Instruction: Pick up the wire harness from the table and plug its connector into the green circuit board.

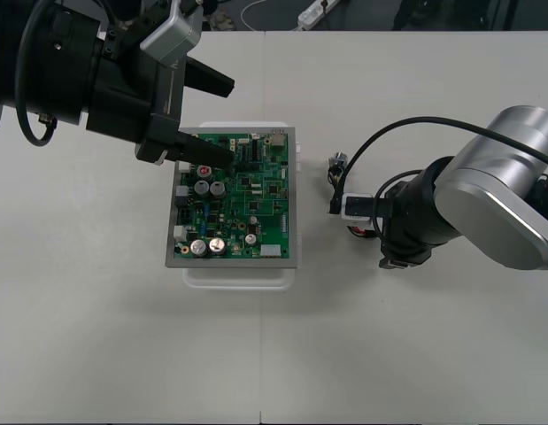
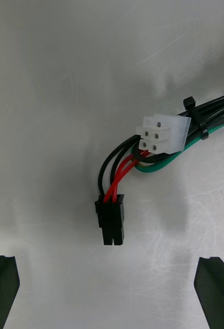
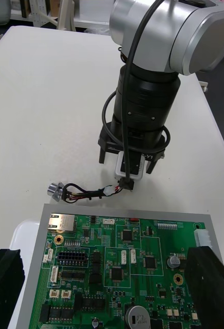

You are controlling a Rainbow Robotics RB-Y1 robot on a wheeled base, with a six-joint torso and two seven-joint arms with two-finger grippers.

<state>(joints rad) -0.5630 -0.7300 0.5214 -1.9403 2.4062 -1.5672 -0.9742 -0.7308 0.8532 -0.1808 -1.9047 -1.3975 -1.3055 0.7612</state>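
The wire harness [image 1: 336, 184] lies on the table just right of the green circuit board [image 1: 247, 208], which sits on a white base. Its round metal socket [image 3: 54, 189] is at one end. The black plug [image 2: 110, 219], with red and black wires, rests on the table beside a white connector [image 2: 161, 133]. My right gripper [image 2: 109, 293] hangs open straight above the plug, one finger on each side of it and apart from it. My left gripper [image 1: 219, 119] hovers open over the board's far left corner, holding nothing.
The board's white base [image 1: 238, 276] juts out at the near side. Capacitors [image 1: 209, 188] stand tall on the board's left part. Bare table stretches in front of the board and to its left.
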